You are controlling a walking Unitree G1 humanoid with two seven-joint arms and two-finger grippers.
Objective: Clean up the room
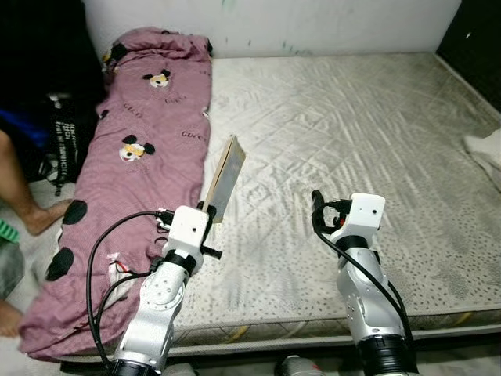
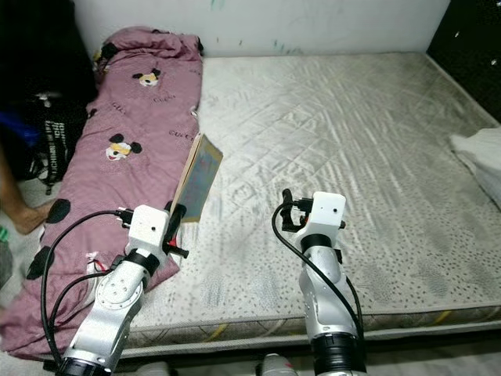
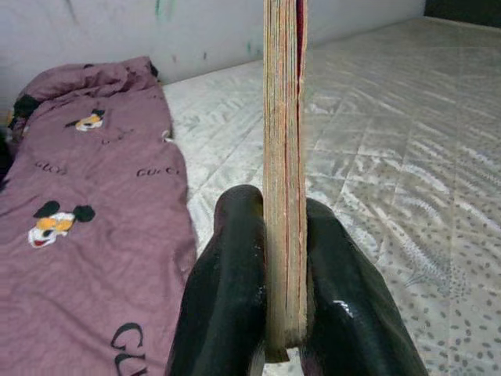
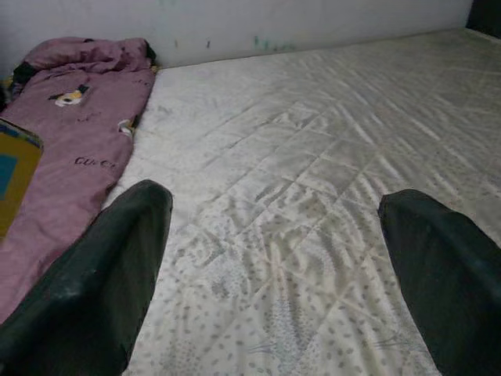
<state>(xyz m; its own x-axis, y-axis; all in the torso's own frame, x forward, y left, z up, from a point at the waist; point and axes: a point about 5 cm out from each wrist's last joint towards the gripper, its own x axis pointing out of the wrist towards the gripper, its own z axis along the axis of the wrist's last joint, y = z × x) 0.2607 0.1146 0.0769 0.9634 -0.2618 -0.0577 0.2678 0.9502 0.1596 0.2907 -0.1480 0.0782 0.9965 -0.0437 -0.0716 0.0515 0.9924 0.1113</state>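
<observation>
The mattress (image 1: pixel 352 133) has quilted cloth, shiny, with small speckles. The blanket (image 1: pixel 141 157) is soft mauve cloth, printed and wrinkled. The book (image 3: pixel 283 172) shows worn paper edges. The 2 fingers (image 3: pixel 227 305) look like glossy black plastic.

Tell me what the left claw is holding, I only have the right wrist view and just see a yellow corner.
Observer: The left claw is shut on a thin book, held upright on its edge above the mattress.
Operator: What's beside it?
Observer: A pink blanket with cartoon mouse prints lies along the mattress's left side.
Operator: Anyone nearby?
Observer: A person's leg is on the floor, left of the blanket.
</observation>
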